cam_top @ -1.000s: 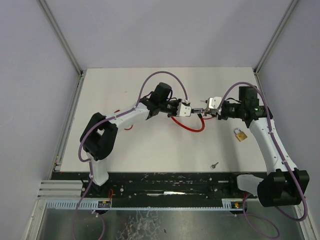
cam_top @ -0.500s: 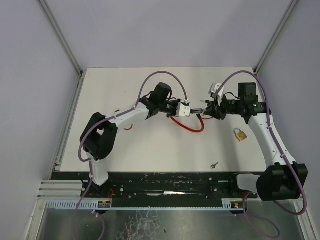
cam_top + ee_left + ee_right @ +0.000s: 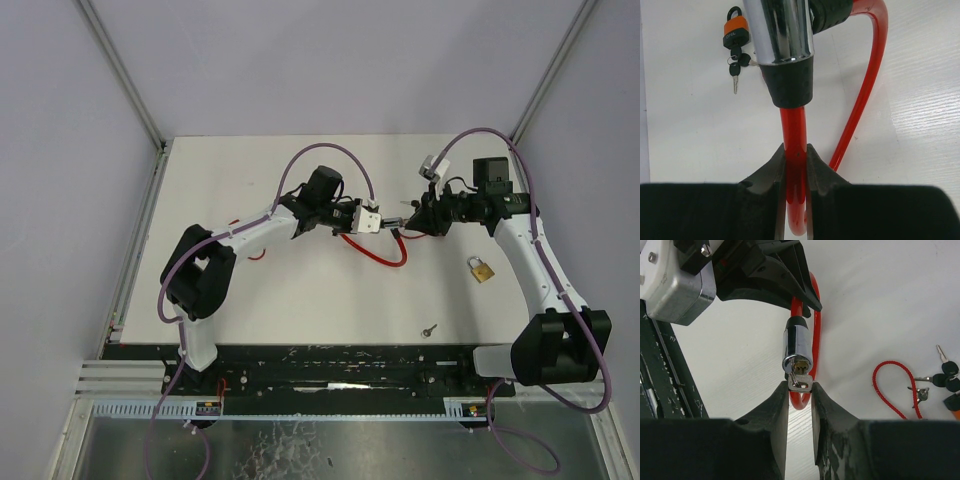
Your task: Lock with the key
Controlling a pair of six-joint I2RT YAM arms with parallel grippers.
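At the centre of the right wrist view, the key (image 3: 801, 383) is being pinched by the right gripper (image 3: 800, 394), its blade seated in the chrome lock cylinder (image 3: 798, 347). The red cable (image 3: 792, 130) is being clamped by the left gripper (image 3: 795, 156) at lower centre. The wrist should be rolled about the keyway's axis, without sideways pull.
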